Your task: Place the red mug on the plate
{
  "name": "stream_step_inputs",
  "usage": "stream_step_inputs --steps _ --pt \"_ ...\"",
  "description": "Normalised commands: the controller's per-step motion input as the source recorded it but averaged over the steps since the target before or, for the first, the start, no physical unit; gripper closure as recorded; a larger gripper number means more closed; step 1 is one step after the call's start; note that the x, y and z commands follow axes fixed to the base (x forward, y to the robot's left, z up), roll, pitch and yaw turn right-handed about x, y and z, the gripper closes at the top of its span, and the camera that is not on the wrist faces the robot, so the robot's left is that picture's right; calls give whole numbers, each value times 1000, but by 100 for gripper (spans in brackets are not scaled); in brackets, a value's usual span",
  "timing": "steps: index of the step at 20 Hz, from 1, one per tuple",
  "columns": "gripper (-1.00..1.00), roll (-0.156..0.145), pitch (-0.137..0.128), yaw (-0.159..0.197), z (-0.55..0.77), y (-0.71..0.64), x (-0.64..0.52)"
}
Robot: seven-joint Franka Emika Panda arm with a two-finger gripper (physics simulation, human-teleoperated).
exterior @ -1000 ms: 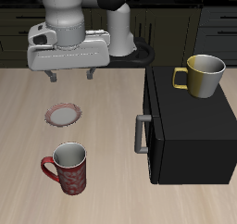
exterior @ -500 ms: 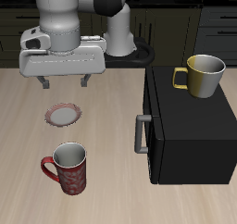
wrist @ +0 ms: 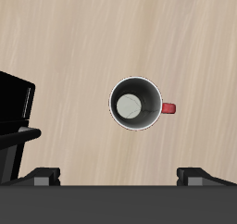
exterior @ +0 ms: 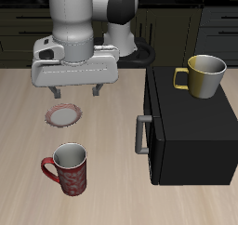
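Note:
The red mug (exterior: 69, 169) stands upright on the table near its front edge, speckled dark red with a grey-white inside. The wrist view shows it from straight above (wrist: 137, 105), with its handle (wrist: 169, 108) sticking out sideways. The plate (exterior: 63, 115), small and white with a red-brown rim, lies farther back, empty; it does not show in the wrist view. My gripper (exterior: 75, 91) hangs open and empty above the plate's back edge, well above the table. Both fingertips (wrist: 44, 175) show in the wrist view, wide apart.
A black cabinet (exterior: 191, 126) with a grey handle (exterior: 141, 134) stands beside the mug and plate; it also shows in the wrist view (wrist: 14, 126). A yellow-olive mug (exterior: 204, 75) stands on top of it. The robot's base is at the back of the table.
My gripper has come forward and lower, from behind the plate to over its back edge. It stayed open. The mugs and plate have not moved.

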Motion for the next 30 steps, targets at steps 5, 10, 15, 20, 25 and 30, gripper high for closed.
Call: stream_step_inputs --steps 5,10,15,20,25,30 --pt "-100 -19 -17 -27 -45 10 154" --pt "-100 -9 -12 -14 -200 -38 144" --pt "-100 4 5 -35 -281 95 97" --pt "-100 4 -1 -2 -190 82 90" --pt "-100 -8 19 -7 -231 35 119" --pt "-100 8 5 10 -125 67 44"
